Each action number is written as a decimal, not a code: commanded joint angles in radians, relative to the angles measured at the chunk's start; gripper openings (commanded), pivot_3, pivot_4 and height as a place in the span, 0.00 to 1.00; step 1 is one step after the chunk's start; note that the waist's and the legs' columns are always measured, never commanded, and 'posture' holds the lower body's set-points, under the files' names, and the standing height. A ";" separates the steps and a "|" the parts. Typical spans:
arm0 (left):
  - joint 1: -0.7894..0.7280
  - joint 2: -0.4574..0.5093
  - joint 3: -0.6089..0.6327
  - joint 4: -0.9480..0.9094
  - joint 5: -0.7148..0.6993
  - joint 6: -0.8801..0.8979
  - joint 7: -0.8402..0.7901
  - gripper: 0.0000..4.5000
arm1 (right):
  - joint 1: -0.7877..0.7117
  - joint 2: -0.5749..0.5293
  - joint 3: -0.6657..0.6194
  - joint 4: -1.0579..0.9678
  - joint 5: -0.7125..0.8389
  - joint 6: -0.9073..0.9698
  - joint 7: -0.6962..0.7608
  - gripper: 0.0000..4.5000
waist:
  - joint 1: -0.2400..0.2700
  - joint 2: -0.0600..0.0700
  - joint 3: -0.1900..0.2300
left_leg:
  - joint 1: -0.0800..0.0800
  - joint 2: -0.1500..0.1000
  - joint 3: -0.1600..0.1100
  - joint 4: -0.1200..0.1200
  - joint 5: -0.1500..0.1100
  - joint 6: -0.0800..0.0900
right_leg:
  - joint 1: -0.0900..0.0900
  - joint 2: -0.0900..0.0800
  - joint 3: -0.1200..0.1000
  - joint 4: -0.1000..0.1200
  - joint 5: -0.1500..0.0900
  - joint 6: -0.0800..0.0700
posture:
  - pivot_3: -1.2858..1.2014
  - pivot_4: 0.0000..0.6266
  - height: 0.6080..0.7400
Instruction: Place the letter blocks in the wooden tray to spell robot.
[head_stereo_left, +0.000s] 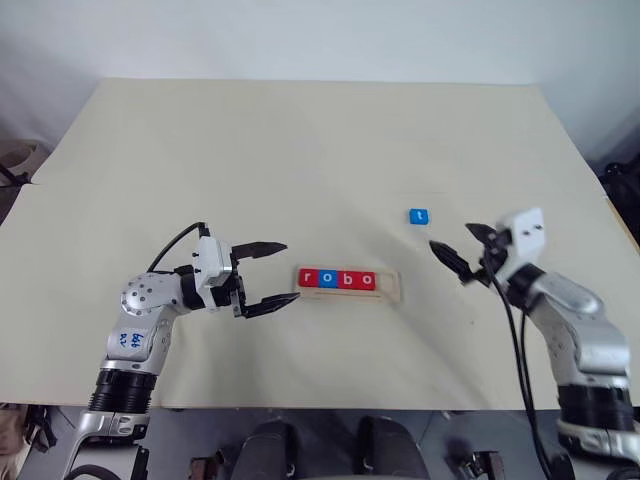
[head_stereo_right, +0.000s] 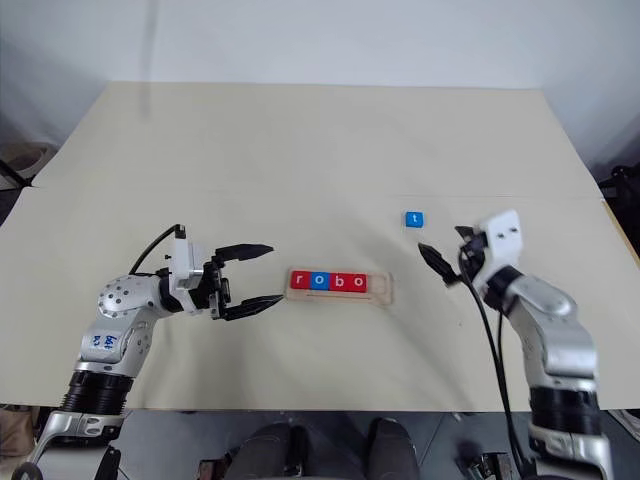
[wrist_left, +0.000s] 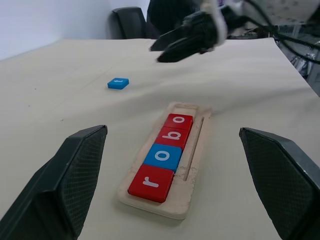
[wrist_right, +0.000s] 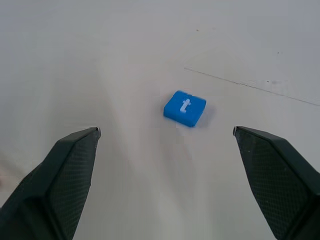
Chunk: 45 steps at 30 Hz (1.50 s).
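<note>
The wooden tray (head_stereo_left: 392, 289) lies on the table between my arms, with several letter blocks in it reading r, o, b, o: red r (head_stereo_left: 308, 278), blue o (head_stereo_left: 327, 279), red b (head_stereo_left: 347, 280), red o (head_stereo_left: 366, 281). Its right end slot is bare. A blue t block (head_stereo_left: 419, 216) lies loose on the table beyond the tray's right end, also seen ahead of the right fingers (wrist_right: 185, 108). My left gripper (head_stereo_left: 272, 277) is open, just left of the tray. My right gripper (head_stereo_left: 457, 248) is open, near the t block and apart from it.
The beige table (head_stereo_left: 300, 150) stretches wide beyond the tray. A seam line crosses the surface behind the t block (wrist_right: 250, 86). Dark chairs and cables stand past the far edge in the left wrist view (wrist_left: 132, 20).
</note>
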 joint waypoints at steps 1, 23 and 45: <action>-0.004 -0.004 0.005 -0.025 -0.005 -0.017 -0.005 1.00 | -0.118 0.044 0.034 0.121 -0.070 0.039 -0.128 0.99 | -0.002 0.000 0.000 | 0.000 0.000 0.000 0.000 0.000 0.000 | 0.000 0.000 0.000 0.000 0.000 0.000 | 0.52 0.24 1.00; 0.042 -0.002 0.021 -0.066 -0.006 -0.026 0.026 1.00 | -0.255 0.165 0.031 0.181 -0.132 0.139 -0.328 0.40 | -0.010 0.000 0.000 | -0.001 0.000 -0.001 -0.001 0.000 0.000 | -0.001 -0.001 -0.001 0.001 0.000 0.000 | 0.52 0.24 1.00; -0.009 -0.020 -0.005 0.006 -0.008 -0.012 -0.053 1.00 | 0.276 0.207 -0.125 -0.656 0.007 0.665 -0.352 0.40 | 0.001 0.001 0.000 | -0.002 0.000 -0.001 -0.002 0.000 0.000 | -0.002 0.000 0.000 0.000 0.000 0.000 | 0.52 0.24 1.00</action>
